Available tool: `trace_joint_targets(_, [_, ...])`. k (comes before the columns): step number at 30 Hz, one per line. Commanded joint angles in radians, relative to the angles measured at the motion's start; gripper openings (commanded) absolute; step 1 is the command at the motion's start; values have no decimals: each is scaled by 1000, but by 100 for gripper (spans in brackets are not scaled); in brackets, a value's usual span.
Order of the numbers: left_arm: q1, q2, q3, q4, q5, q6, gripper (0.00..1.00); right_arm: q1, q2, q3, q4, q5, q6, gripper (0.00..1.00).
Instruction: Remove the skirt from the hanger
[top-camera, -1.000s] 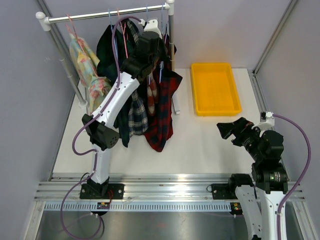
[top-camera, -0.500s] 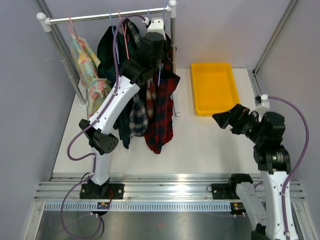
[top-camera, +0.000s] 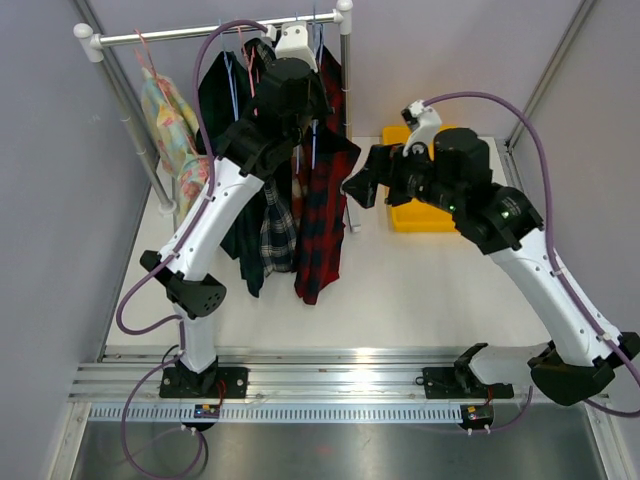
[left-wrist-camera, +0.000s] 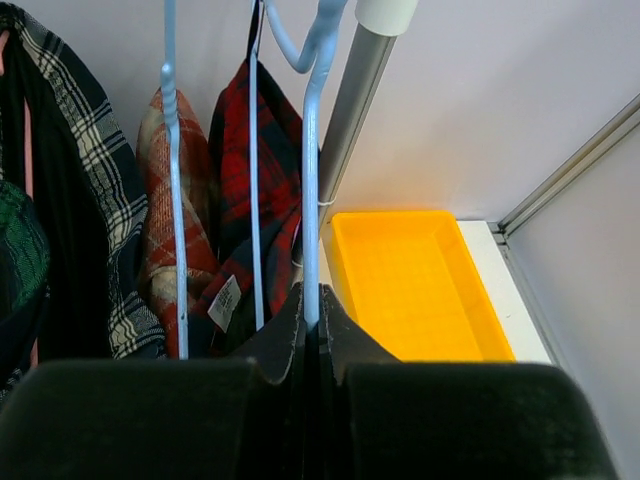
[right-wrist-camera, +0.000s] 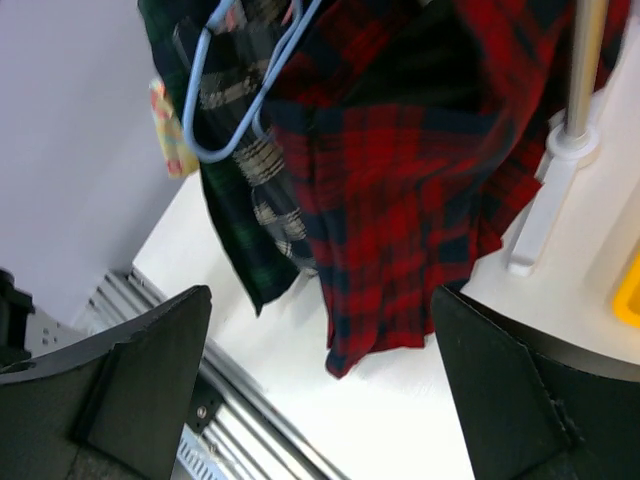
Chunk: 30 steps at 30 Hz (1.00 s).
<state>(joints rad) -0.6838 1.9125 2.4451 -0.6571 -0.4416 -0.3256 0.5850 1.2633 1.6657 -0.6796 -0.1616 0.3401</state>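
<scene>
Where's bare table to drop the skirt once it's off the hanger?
Bare table from the red plaid skirt to the right edge, in front of the yellow tray; the tray itself looks empty. Crowded under the rail: hanging clothes and the rack post.

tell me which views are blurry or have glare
Top view: sharp, evenly lit, glare on the front rail. Left wrist: left fingers dark and soft, hanger crisp. Right wrist: right fingers dark, soft-edged, skirt blurred by motion.
</scene>
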Motion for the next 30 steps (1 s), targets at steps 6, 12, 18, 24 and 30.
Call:
trace_joint_targets(6, [-5, -56, 2, 182, 23, -121, 0, 203, 65, -9, 41, 273, 4, 100])
trace_joint_targets(12, [-8, -99, -38, 157, 70, -170, 0, 243, 120, -46, 153, 326, 8, 99])
trace_joint_targets(18, [-8, -181, -100, 154, 138, -194, 0, 243, 166, -95, 278, 398, -18, 88])
trace_joint_targets(24, [-8, -260, -159, 151, 190, -253, 0, 248, 194, -153, 370, 439, -30, 25])
trace_joint_targets(30, [-8, -314, -253, 198, 204, -291, 0, 297, 128, -227, 442, 467, -33, 0])
